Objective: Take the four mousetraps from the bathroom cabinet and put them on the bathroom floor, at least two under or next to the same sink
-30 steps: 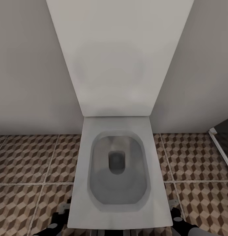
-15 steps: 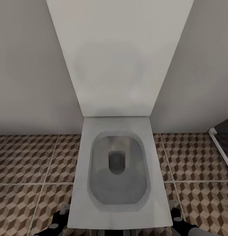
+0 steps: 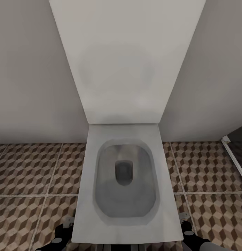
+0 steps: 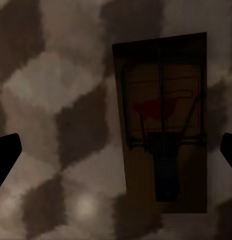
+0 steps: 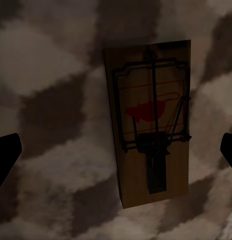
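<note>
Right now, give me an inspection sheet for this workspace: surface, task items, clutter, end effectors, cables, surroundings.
Surface: bathroom floor, cube-pattern tiles with pale grout.
Job's things: one mousetrap lies flat on the tiles below the left end effector; another mousetrap lies flat below the right one. Both are free of the fingers.
Clutter: nothing seen.
End effectors: left end effector open, fingertips spread wide above the tiles; right end effector open likewise.
Cables: nothing seen.
Surroundings: white toilet, lid up against a plain wall; dark shower edge at the robot's right.
</note>
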Robot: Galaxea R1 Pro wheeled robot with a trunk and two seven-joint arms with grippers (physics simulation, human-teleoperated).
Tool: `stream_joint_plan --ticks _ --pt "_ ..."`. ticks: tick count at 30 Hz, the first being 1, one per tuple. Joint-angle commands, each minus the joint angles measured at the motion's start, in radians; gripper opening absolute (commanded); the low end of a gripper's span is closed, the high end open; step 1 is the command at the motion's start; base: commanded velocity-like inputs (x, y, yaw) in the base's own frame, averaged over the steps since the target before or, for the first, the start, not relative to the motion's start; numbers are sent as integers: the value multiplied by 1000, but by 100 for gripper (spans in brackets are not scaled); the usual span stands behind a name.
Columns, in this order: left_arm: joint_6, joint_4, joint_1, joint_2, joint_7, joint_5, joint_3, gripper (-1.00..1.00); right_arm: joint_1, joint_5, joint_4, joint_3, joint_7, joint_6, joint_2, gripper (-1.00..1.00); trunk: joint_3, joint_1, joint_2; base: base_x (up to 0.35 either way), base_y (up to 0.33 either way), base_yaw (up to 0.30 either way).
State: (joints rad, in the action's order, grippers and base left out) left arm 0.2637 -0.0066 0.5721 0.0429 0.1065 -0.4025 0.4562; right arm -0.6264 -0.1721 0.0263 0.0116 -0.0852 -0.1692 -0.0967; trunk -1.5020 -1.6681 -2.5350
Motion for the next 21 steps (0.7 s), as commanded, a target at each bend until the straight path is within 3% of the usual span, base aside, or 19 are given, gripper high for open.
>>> stream_joint_plan --ticks 1,21 --pt "2 0 0 0 3 -6 9 100 -1 -9 3 1 -5 -4 0 100 -1 0 0 0 0 0" --pt "15 0 0 -1 9 -8 9 100 -1 -9 3 1 -5 -4 0 100 -1 0 0 -1 0 0"
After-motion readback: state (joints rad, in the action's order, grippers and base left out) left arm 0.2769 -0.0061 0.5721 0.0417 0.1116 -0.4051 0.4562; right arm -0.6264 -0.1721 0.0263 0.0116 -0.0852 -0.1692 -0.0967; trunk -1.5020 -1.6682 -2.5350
